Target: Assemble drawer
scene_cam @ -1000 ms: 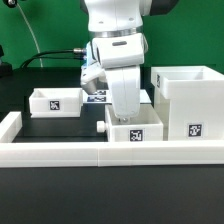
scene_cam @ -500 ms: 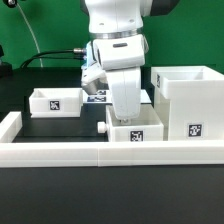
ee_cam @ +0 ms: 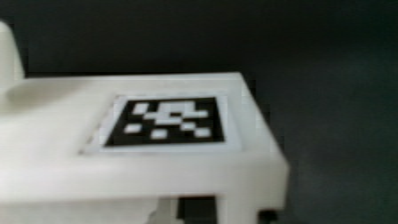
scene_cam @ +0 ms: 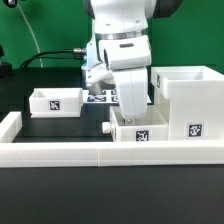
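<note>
Exterior view: the gripper (scene_cam: 130,112) reaches down at the nearer tray (scene_cam: 125,133), which stands just beside the tall housing (scene_cam: 190,105) (touching or not, unclear). Its fingers are nearly shut; the second tray (scene_cam: 55,101) lies well apart, at the exterior view's left.

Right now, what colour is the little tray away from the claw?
White tray, black-and-white square tag; clearest in exterior view.

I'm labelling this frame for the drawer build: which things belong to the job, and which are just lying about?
Part of the job: tall housing; middle tray; tray on the exterior view's left.

Not part of it: long low wall; marker board; black cable.
</note>
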Controlling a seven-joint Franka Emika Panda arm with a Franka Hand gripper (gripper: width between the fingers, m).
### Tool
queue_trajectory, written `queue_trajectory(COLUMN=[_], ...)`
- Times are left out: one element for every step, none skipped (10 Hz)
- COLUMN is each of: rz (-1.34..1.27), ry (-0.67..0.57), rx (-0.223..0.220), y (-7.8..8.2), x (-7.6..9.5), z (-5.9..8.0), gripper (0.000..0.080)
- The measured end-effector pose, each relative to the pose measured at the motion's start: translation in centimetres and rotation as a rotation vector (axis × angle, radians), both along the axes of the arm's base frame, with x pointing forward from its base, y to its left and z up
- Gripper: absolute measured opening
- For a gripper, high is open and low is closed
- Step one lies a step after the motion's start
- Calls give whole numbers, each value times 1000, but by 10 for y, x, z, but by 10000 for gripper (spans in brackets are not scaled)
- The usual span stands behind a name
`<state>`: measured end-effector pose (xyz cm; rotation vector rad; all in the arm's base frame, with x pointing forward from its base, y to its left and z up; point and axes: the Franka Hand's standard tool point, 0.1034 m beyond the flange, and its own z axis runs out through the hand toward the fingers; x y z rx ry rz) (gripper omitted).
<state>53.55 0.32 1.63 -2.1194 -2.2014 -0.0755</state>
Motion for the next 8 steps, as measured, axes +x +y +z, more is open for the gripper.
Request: queue_trajectory(rz=[-1,-3,-3,-3,-3,-8,-17,-30], ry=[3,4,4,4,5,6,8,10], rx=[0,0,0,0,0,1,1,-1], y=[0,-1,-1,-2,-1,1,4,6], x=[-1,-2,-2,-2,-2,-1,0,2], z=[-1,-1,-1,-1,-1,-1,0,1], gripper=[41,41,41,41,41,41,41,41])
